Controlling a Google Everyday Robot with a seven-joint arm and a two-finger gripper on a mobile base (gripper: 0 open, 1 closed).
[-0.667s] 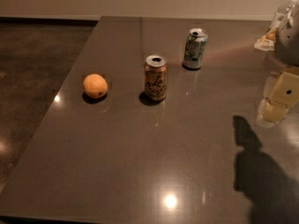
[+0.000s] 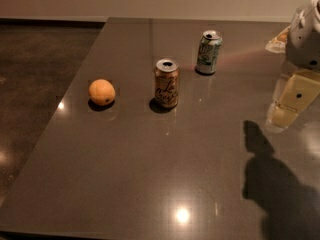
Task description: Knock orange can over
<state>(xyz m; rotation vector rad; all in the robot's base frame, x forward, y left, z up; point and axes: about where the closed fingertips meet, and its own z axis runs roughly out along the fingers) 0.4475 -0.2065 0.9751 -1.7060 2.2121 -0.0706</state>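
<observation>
The orange can (image 2: 166, 83) stands upright near the middle of the dark table (image 2: 150, 174). It has an orange-brown body, dark script lettering and a silver top. My gripper (image 2: 292, 103), pale yellow under a white-grey arm, hangs at the right edge of the view. It is above the table, well to the right of the orange can and a little nearer to the camera. It touches nothing, and its shadow falls on the table in front of it.
A green-and-white can (image 2: 208, 52) stands upright behind and to the right of the orange can. A round orange fruit (image 2: 102, 92) lies to its left. The table's left edge runs diagonally, with dark floor (image 2: 40, 74) beyond it.
</observation>
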